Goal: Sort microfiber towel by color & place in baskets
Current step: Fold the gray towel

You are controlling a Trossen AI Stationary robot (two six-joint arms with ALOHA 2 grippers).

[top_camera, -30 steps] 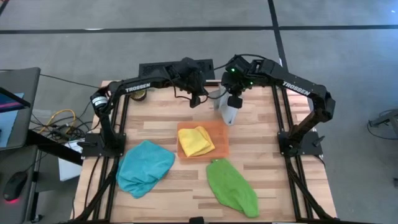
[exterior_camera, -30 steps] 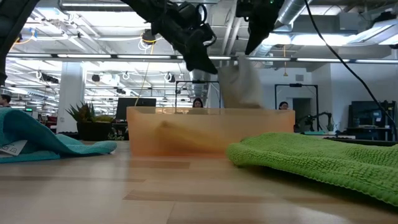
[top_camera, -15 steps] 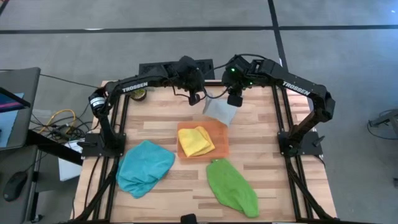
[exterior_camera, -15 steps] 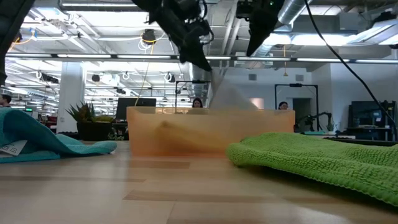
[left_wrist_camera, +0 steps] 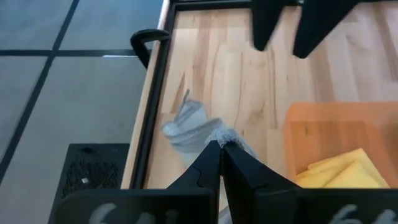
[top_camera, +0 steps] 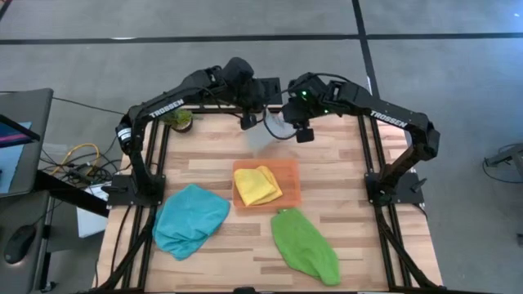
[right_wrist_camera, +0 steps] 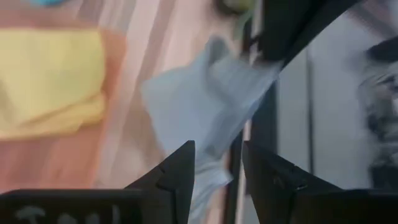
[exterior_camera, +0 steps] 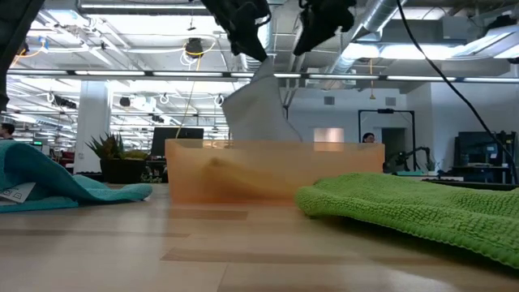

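Surface: wooden, carrying loose teal towel and green towel, both unsorted.
Orange tray: mid-surface, holding yellow towel.
Grey towel: hanging in the air above the far part of the surface, pinched by the closed left claw.
Right claw: beside it, parted, empty.

The table is pale wood in glued strips, smooth with a soft sheen. The orange tray looks like thin, translucent plastic, smooth-walled. The yellow towel in it is soft matt cloth, as are the teal towel and the grey towel. The green towel shows a rough, nubbly pile up close. Both arms are dark and matt. The floor is a dull grey, finely speckled.
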